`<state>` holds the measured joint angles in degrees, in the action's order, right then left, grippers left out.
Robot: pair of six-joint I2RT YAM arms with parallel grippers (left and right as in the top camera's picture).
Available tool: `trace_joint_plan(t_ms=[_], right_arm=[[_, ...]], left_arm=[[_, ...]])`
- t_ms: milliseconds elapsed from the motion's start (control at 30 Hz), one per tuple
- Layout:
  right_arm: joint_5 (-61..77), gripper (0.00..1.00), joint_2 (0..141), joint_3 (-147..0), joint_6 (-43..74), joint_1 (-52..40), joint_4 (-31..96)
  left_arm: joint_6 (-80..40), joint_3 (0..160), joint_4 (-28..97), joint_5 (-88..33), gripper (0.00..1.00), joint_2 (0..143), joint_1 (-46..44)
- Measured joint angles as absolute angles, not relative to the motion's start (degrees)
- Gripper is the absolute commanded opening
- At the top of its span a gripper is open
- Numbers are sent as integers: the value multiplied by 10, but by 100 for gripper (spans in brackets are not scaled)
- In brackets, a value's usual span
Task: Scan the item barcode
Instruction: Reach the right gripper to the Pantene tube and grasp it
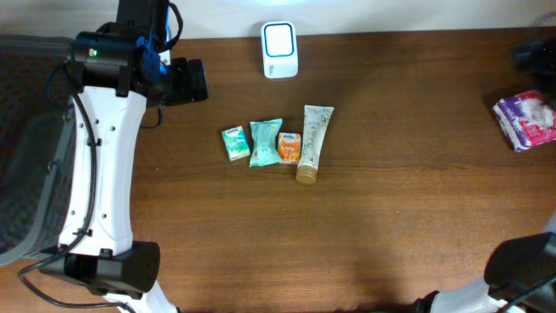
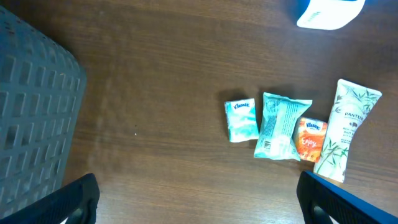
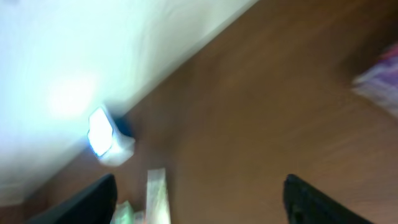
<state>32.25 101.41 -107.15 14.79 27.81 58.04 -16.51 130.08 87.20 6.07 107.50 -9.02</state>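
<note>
Reaching up the L side of the counter [image 1: 391, 226], the L arm's white link runs from its base at the near edge toward the far edge. Its wrist then bends right, so the left gripper [image 1: 193, 80] points across the wood toward the scanner [image 1: 280, 49]. In the L wrist view its fingers [image 2: 74, 199] sit in the two bottom corners, spread wide w/ nothing btwn them, only bare counter. A grey mesh surface [image 2: 31, 93] lies off to that arm's left.

R arm: base is at the near R corner, and its far end is only a dark blur near the far R corner in the overhead. The R wrist view is motion-blurred, but the right gripper [image 3: 199, 180] has its fingers well apart and holds nothing.

The scanner stands at the far edge, lit window up. Mid-counter there is a row of 4 items, just beside or touching one another:
- small green tissue pack [image 1: 234, 143]
- teal pouch [image 1: 265, 142]
- orange pack [image 1: 289, 148]
- pale tube [image 1: 313, 141]

The tube's long axis runs far-to-near w/ a slight tilt, cap toward the near edge and crimped end toward the scanner. A pink-and-white pack [image 1: 526, 120] lies alone at the R edge, well apart from the row and the scanner. It sits skewed, long axis diagonal; I can't tell which face is up.
</note>
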Motion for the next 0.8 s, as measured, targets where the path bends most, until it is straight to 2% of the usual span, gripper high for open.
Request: trace_joint_plan(t_ms=[167,233,300,400,433,567,800], right_arm=[[290,76,1123,-1062,67,76,637],[256,61,1164,-1062,62,-4,628],[207,58,1193,-1062,84,-71,616],[123,47,1229,-1061,123,-160,595],[97,43,1234,-1061,136,-179,592],[-2,39,1256,-1061,179,-240,580],[-144,38,1305,-1061,197,-277,605]], left_arm=[[-165,1301,872,61,99,1075,-90],[-165,1301,872,61,99,1075,-90],[-165,1301,872,61,99,1075,-90],[-165,1301,872,61,99,1075,-90],[-165,1301,872,61,99,1075,-90],[-165,1301,872,61,99,1075,-90],[-165,1301,872,61,99,1075,-90]])
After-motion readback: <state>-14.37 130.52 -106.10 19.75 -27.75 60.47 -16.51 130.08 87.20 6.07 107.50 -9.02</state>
